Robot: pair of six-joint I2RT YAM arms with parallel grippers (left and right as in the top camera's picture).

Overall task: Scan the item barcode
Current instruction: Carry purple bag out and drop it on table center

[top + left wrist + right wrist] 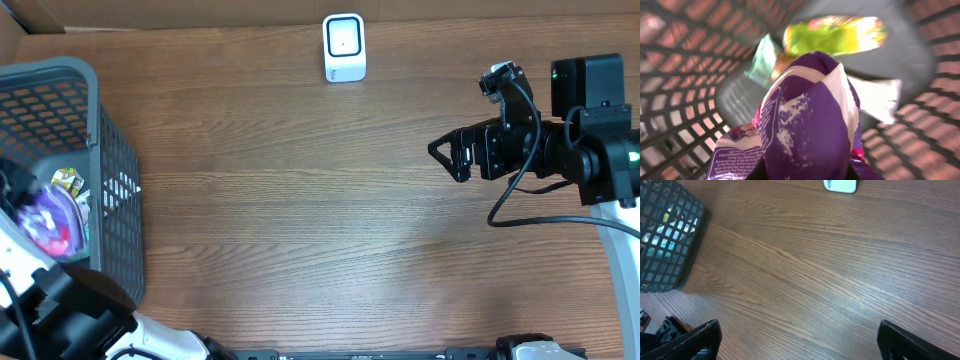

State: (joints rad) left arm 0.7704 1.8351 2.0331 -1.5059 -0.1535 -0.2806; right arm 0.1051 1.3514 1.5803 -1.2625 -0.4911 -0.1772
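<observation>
A purple snack packet (810, 120) fills the left wrist view, inside the grey mesh basket (95, 110). My left gripper (805, 176) is shut on the packet's near end, and only dark finger edges show at the bottom of the frame. In the overhead view the packet (45, 222) is being lifted out of the basket at the far left. No barcode shows on it. The white scanner (344, 47) stands at the table's back edge. My right gripper (448, 158) hovers open over the right side of the table, with nothing between its fingers (695, 340).
More packets lie in the basket: a green and yellow one (835, 34), a pale green one (762, 60) and a white one (877, 97). The basket's walls (680, 75) rise close around the left gripper. The scanner (841, 185) shows at the right wrist view's top.
</observation>
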